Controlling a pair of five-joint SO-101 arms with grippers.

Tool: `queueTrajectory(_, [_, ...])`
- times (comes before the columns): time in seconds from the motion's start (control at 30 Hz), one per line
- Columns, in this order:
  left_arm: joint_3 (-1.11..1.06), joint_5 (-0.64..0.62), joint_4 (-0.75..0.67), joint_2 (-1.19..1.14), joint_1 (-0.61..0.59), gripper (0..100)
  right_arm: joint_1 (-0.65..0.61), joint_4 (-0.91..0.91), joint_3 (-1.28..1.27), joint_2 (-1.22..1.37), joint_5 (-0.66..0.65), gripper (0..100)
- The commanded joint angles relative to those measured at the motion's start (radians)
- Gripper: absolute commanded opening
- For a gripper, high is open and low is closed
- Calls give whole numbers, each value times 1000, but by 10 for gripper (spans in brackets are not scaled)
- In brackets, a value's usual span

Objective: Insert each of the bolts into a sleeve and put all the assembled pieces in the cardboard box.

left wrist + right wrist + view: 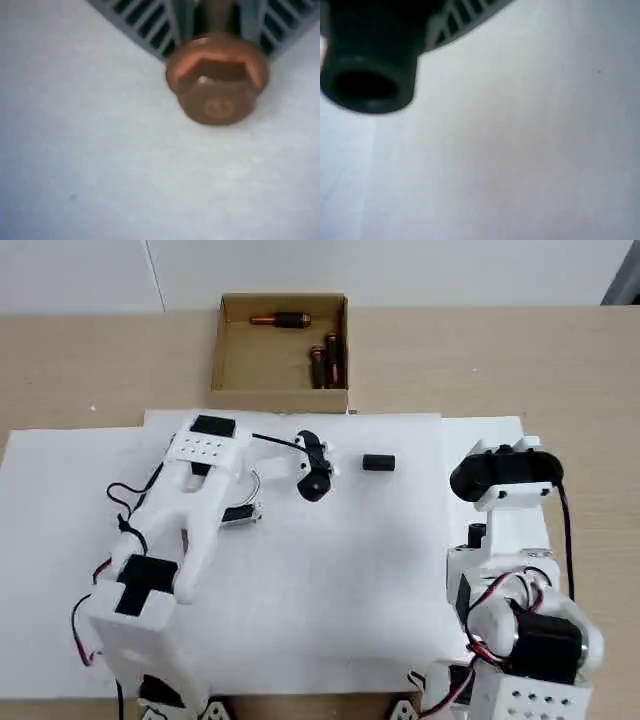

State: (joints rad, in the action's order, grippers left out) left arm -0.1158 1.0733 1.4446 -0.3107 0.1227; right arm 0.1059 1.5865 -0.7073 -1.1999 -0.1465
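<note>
Looking down from the high view, the cardboard box (260,360) sits top centre with assembled pieces (328,360) inside. On the white sheet (330,580) below, the left gripper (314,480) hangs mid-frame, a loose sleeve (378,462) lies just to its right, and the right arm (505,478) is folded at the right edge. Over to the left wrist view: ribbed pads (142,22) are clamped on a copper bolt (217,82), upper right, head toward the lens. Right wrist view now: the right gripper (380,25) grips a black held sleeve (367,80), upper left, open bore showing.
</note>
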Motion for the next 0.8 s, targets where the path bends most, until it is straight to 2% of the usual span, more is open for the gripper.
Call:
queueTrajectory(0.0, [122, -18, 84, 11, 3, 6, 5, -15, 18, -8, -9, 4])
queueTrajectory(0.17, [237, -77, 233, 83, 49, 5, 7, 21, 106, -8, -11, 4])
queueTrajectory(0.37, [249, -192, 241, 322, 157, 5, 10, 39, 129, -8, -11, 4])
queueTrajectory(0.7, [249, -609, 245, 557, 273, 5, 10, 45, 129, -8, -2, 4])
queueTrajectory(0.77, [249, -651, 267, 575, 287, 5, 10, 41, 130, -8, -2, 4])
